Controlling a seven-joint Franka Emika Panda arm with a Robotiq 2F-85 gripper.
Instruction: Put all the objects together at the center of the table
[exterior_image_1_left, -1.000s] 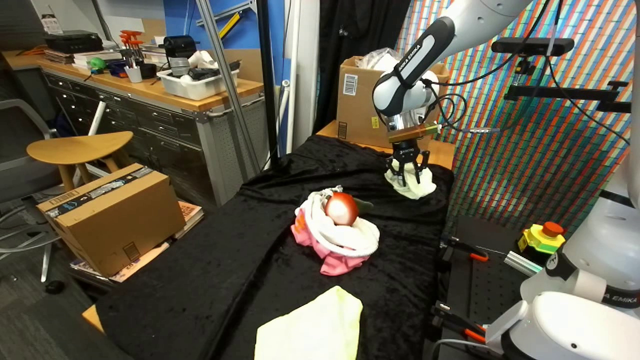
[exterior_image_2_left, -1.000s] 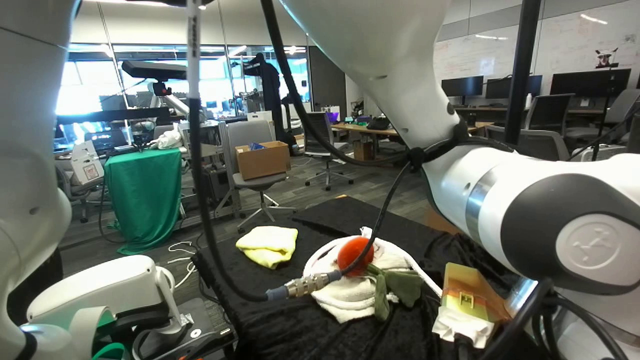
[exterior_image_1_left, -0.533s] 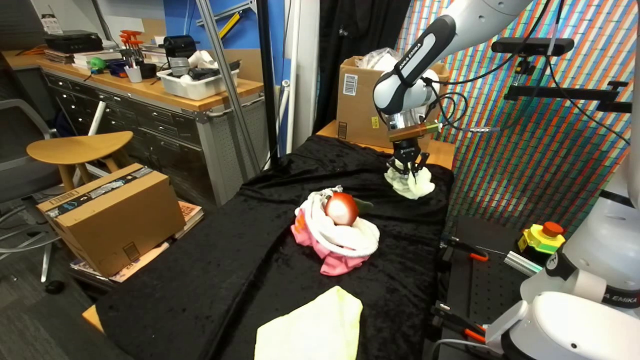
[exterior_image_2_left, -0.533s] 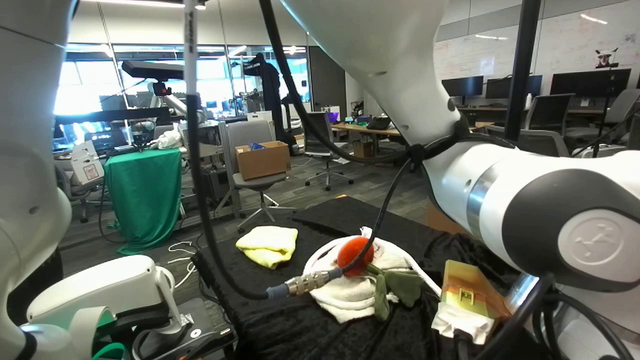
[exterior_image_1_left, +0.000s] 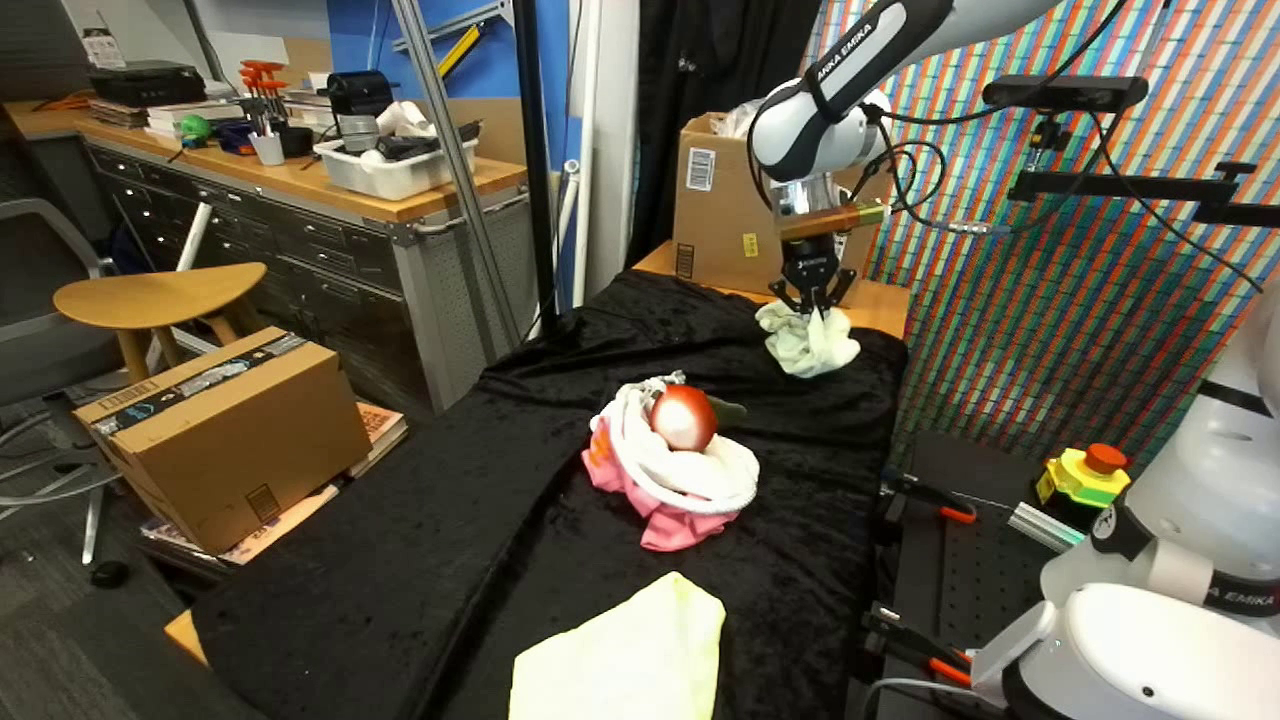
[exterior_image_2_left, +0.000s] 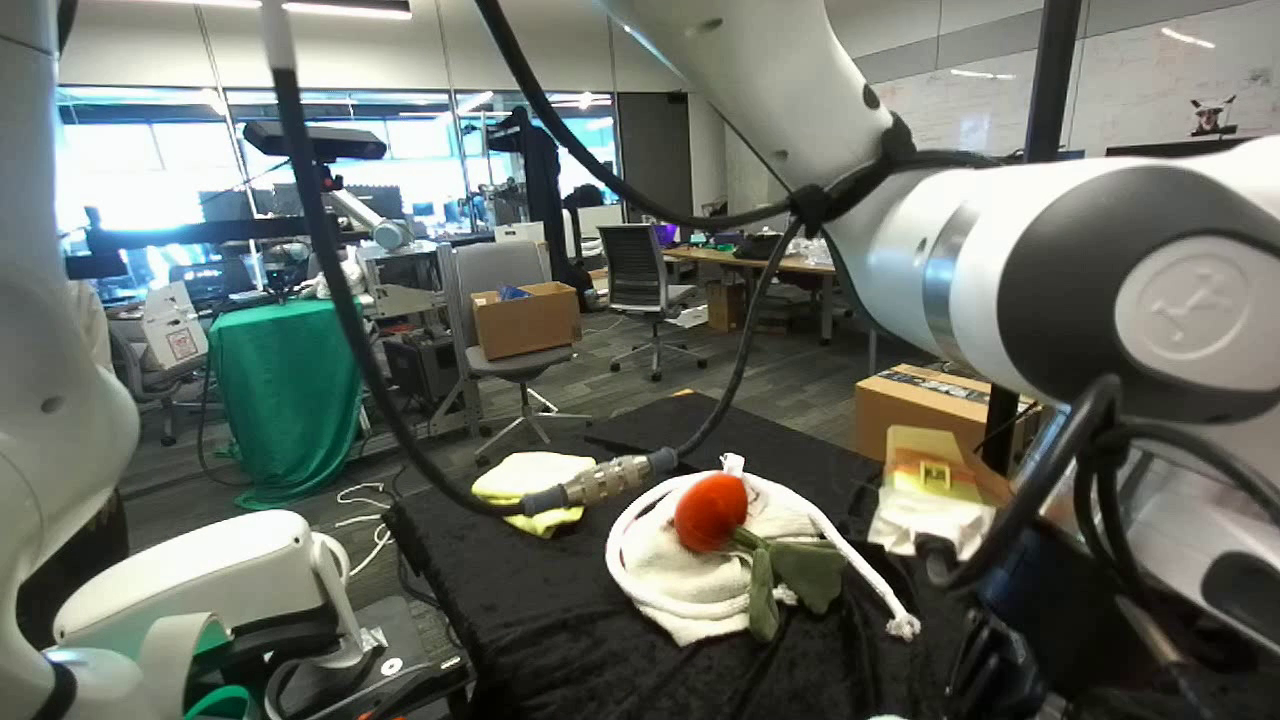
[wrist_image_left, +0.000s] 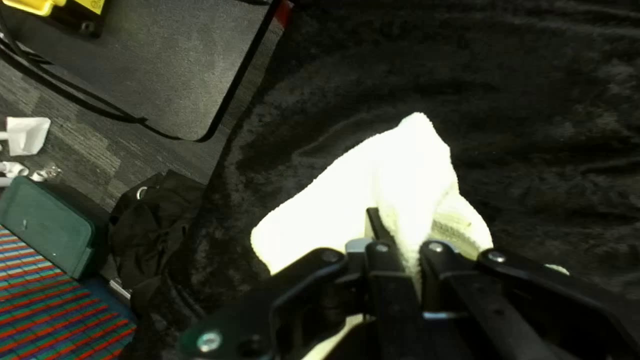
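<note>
Basically, soft-goods job. Gripper (exterior_image_1_left: 817, 307) was clenched on an off-white cloth (exterior_image_1_left: 812, 350), pinching a bunched fold; in the wrist view that fold stood up between the jaws, big loose flap to the left, smaller one to the right. Cloth was at the far right of the black-draped surface (exterior_image_1_left: 420, 560), as seen in an exterior view; whether its lower edge touched down couldn't be told. Looked light, limp, fuzzy like terry: nothing to break, probably not slippery. Hold seemed good, since a bunched fold should carry better than a thin edge. Likely risk: a hanging flap dragging, or snagging the pile (exterior_image_1_left: 665, 462) on set-down.

Pile sat nearer and left of it, roughly mid-surface: pink cloth (exterior_image_1_left: 680, 532) underneath, white cloth (exterior_image_1_left: 692, 468) over it, white rope (exterior_image_2_left: 614, 548) curving along that one's edge, red-orange toy (exterior_image_2_left: 712, 512) on top. Toy looked round and smooth, maybe squishy, could roll if bumped; best left alone, else taken across its widest part. Rope looked bendy, one knotted end sticking out; pinching a single strand would do.

Yellow cloth (exterior_image_1_left: 620, 655), like the off-white one judged not yet brought in, lay well apart at the near side, looking folded, presumably just as light; likely too floppy for a side push, so a raised corner or fold seemed the place to pinch.
</note>
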